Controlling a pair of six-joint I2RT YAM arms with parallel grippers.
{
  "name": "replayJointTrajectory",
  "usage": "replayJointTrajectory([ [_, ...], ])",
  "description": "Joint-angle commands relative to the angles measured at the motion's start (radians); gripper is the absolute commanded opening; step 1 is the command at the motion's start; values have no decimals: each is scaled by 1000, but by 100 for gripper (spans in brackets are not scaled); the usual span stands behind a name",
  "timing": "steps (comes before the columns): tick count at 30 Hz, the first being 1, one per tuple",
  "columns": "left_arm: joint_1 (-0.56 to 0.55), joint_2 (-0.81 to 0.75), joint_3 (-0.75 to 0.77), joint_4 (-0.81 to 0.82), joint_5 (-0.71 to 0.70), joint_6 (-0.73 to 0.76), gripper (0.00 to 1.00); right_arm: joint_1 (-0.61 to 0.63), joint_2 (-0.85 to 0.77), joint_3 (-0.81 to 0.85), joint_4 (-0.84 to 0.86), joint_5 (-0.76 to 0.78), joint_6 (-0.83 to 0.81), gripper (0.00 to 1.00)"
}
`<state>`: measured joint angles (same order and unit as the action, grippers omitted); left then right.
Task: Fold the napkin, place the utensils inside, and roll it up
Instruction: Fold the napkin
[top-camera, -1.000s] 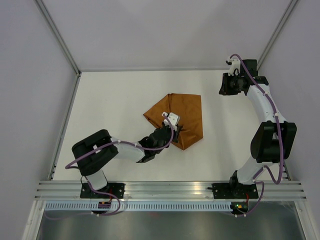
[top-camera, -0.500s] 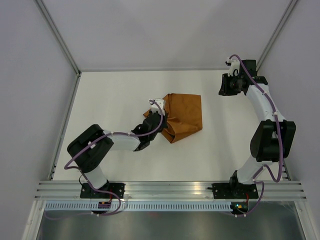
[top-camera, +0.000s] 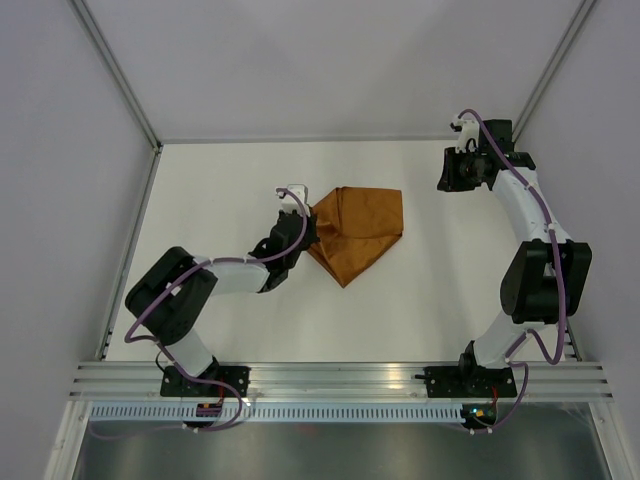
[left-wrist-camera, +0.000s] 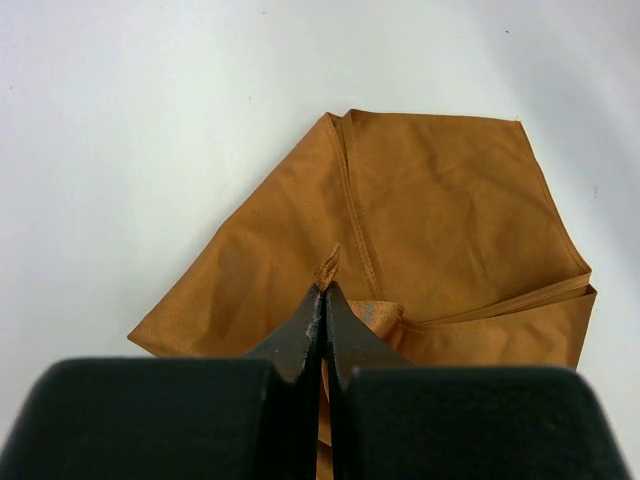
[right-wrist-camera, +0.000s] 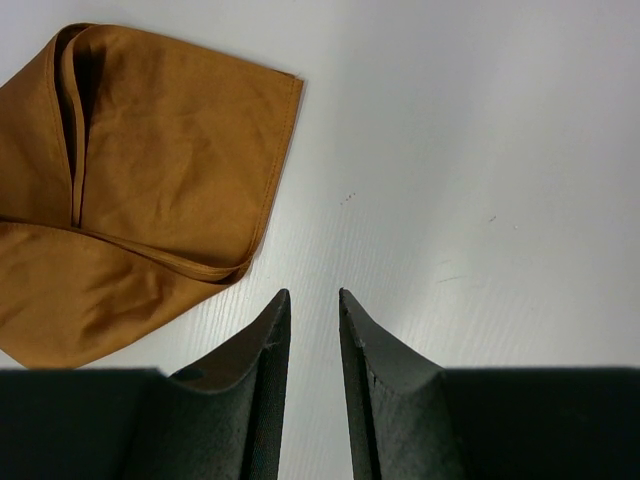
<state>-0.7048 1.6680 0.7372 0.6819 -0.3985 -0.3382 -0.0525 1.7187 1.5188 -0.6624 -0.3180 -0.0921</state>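
The rust-brown napkin (top-camera: 360, 232) lies crumpled and partly folded over itself at the middle of the white table; it also shows in the left wrist view (left-wrist-camera: 440, 220) and the right wrist view (right-wrist-camera: 140, 180). My left gripper (top-camera: 305, 222) is at the napkin's left edge, shut on a corner of the cloth that sticks out between the fingertips (left-wrist-camera: 327, 290). My right gripper (top-camera: 452, 172) is held at the far right, apart from the napkin, its jaws slightly open and empty (right-wrist-camera: 312, 295). The fork is out of view.
Metal frame posts stand at the back corners and a rail (top-camera: 340, 380) runs along the near edge. White walls enclose the table on the left, back and right.
My left gripper has swung from the napkin's near right side up and leftward, dragging the pinched cloth with it; the napkin changed shape. The right arm has not moved.
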Motion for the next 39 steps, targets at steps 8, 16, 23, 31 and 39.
replayJointTrajectory([
  [8,44,-22,-9,7,15,-74,2,13,5,1,9,-3,-20,32],
  [16,62,-11,7,-39,4,-114,2,16,5,-23,18,-3,-26,32],
  [23,87,4,25,-93,3,-168,2,22,2,-32,20,-1,-35,32],
  [31,114,22,31,-120,9,-208,2,28,-1,-43,23,3,-37,32],
  [39,143,35,33,-137,16,-229,2,34,-2,-51,27,10,-37,32],
])
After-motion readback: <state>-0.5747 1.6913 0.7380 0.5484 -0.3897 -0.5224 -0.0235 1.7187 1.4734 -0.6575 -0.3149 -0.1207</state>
